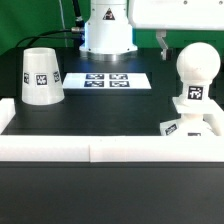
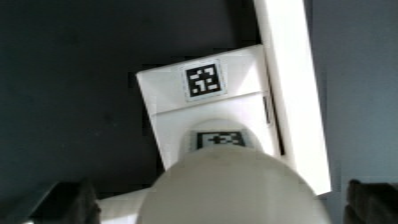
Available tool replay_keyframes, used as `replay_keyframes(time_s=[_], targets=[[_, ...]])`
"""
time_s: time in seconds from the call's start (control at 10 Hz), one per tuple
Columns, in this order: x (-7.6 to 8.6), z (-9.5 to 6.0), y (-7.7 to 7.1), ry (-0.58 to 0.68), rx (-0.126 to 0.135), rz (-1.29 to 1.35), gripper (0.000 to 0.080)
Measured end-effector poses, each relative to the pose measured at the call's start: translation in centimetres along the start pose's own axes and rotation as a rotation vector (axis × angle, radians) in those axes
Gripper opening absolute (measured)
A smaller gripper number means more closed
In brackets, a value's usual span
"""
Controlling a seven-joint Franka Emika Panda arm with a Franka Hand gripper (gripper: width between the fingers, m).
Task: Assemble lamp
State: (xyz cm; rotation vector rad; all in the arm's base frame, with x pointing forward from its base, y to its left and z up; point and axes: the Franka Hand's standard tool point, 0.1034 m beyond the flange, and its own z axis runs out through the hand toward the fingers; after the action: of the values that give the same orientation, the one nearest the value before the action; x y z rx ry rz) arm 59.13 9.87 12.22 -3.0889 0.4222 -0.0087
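Note:
The white rounded bulb [image 1: 196, 68] stands upright on the flat square base [image 1: 185, 126] at the exterior view's right, close to the front rail. The truncated-cone shade [image 1: 41, 76] stands alone at the exterior view's left. In the wrist view the bulb [image 2: 231, 180] fills the foreground, with the tagged base [image 2: 205, 95] beyond it. My gripper [image 2: 217, 206] is open. Its dark fingers [image 2: 64, 203] sit wide on either side of the bulb, with a gap showing on each side. In the exterior view only part of the arm [image 1: 175, 15] shows at the top edge.
The marker board [image 1: 111, 80] lies flat at the back centre, in front of the robot's pedestal [image 1: 106, 32]. A long white rail [image 1: 100, 150] runs along the front and another up the exterior view's left side [image 1: 9, 112]. A rail [image 2: 294, 70] runs beside the base in the wrist view.

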Motion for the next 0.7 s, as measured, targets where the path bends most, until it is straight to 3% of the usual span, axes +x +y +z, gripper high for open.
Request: replay_keyframes(time_s=[0.2, 0.7], targets=[[-1.0, 0.3, 1.6, -0.010, -0.005, -0.112, 0.0699], [-0.5, 0.6, 9.8, -0.025, -0.008, -0.164, 0.0699]])
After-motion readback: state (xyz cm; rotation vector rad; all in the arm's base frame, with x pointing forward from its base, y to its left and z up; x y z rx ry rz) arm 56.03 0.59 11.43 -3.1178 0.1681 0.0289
